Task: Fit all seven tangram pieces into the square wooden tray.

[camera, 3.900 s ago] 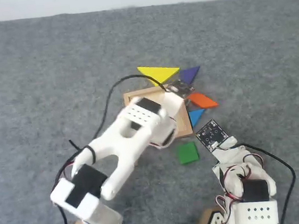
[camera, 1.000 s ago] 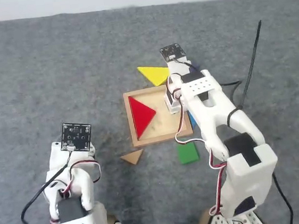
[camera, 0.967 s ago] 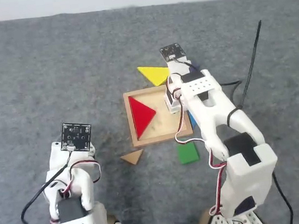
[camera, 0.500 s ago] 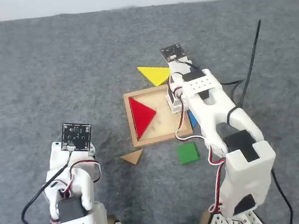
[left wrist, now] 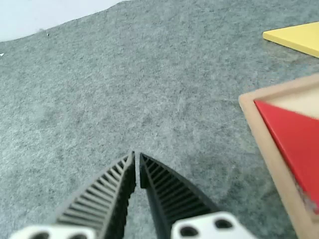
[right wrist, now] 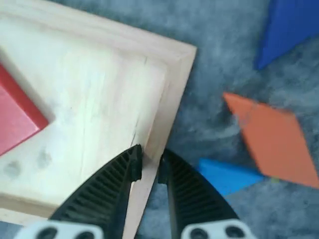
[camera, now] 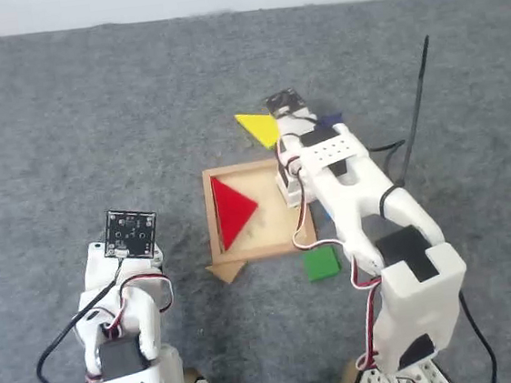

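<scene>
One piece, the red triangle (camera: pixel 232 210), lies inside the wooden tray (camera: pixel 211 216), against its left wall. The other six sit on the grey desk (camera: pixel 66 129) around it. The yellow triangle (camera: pixel 258 127) is just beyond the tray's far edge, partly under the right arm (camera: pixel 357 199). The tan triangle (camera: pixel 225 270) touches the tray's near left corner, and the green square (camera: pixel 321 262) lies near its near right corner. Off the right side, apart from the tray, are the orange parallelogram (right wrist: pixel 271 142), the light blue triangle (right wrist: pixel 227 177) just beside it, and the dark blue triangle (right wrist: pixel 289 27) farther off. The right jaws are pinched almost closed across the tray's right wall, one finger inside the tray and one outside. The left arm (camera: pixel 121 306) is folded back at the near left, well apart from the tray. The left jaws are closed with nothing between them, above bare desk.
</scene>
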Available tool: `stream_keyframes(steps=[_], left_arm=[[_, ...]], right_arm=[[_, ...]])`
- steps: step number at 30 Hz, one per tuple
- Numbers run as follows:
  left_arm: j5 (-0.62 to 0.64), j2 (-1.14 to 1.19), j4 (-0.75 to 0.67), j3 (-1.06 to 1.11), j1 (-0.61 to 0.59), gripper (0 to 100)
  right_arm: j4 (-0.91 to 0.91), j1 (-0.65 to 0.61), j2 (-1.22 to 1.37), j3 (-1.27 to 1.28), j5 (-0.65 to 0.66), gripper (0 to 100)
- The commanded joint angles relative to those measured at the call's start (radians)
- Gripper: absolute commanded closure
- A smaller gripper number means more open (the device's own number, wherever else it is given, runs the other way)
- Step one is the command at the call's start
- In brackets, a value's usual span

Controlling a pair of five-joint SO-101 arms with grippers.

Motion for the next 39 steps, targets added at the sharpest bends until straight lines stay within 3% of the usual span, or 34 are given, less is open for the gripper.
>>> stream_keyframes(steps=[1,7,12,15,21,25,26,31,39], left_arm=[[-0.011,-0.014,0.005,-0.012,0.003,99],[-0.011,-0.014,0.006,-0.012,0.003,99],[-0.011,-0.014,0.005,-0.012,0.003,99],[-0.011,-0.014,0.005,-0.012,0.003,99],[-0.011,-0.014,0.002,-0.016,-0.035,98],[-0.011,-0.014,0.0,-0.016,-0.034,98],[-0.011,-0.014,0.0,-0.016,-0.034,98],[-0.011,-0.014,0.0,-0.016,-0.034,98],[-0.011,-0.014,0.0,-0.016,-0.034,98]], right_arm=[[0.071,-0.07,-0.059,0.008,-0.025,99.1],[0.068,-0.11,-0.056,0.011,-0.029,98.3],[0.079,-0.079,-0.065,-0.006,0.015,80.1],[0.133,-0.082,-0.067,-0.069,0.143,73.4],[0.271,-0.079,-0.064,-0.315,0.512,75.4],[0.189,-0.077,-0.025,-0.462,0.858,78.2],[0.162,-0.073,-0.007,-0.486,0.885,78.6],[0.018,-0.041,0.196,-0.687,0.796,71.0],[-0.024,0.022,0.733,-1.336,0.384,68.0]])
